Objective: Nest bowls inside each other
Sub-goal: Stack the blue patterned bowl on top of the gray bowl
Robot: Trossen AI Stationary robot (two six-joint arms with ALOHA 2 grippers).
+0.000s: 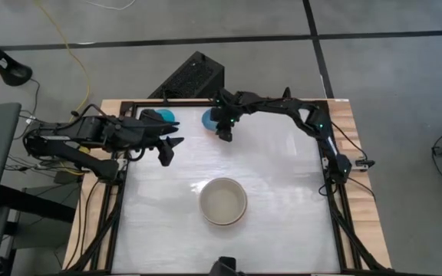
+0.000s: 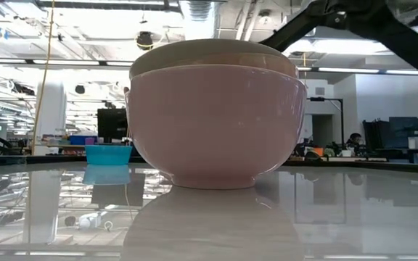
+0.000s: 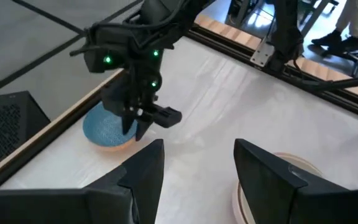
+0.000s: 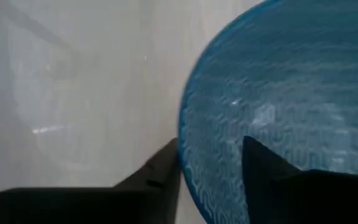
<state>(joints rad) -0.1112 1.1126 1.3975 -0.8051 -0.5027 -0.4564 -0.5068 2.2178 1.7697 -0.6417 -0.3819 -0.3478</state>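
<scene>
Two grippers: right gripper (image 4: 210, 162) astride blue bowl (image 4: 291, 93) rim nr table (image 1: 282, 192) edge; left gripper (image 3: 197, 168) wide, empty.

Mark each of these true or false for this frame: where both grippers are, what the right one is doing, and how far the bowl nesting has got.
1. The right gripper straddles the rim of a blue bowl, one finger inside and one outside. True.
2. The left gripper is holding a bowl. False: its fingers stand open and empty, above the table.
3. The stack near the middle of the table already has a bowl nested in it. True: the low view shows a beige bowl sitting inside the pink bowl.
4. All the blue bowls are already in the stack. False: two blue bowls still sit at the far edge, the second one beside the left arm.
</scene>
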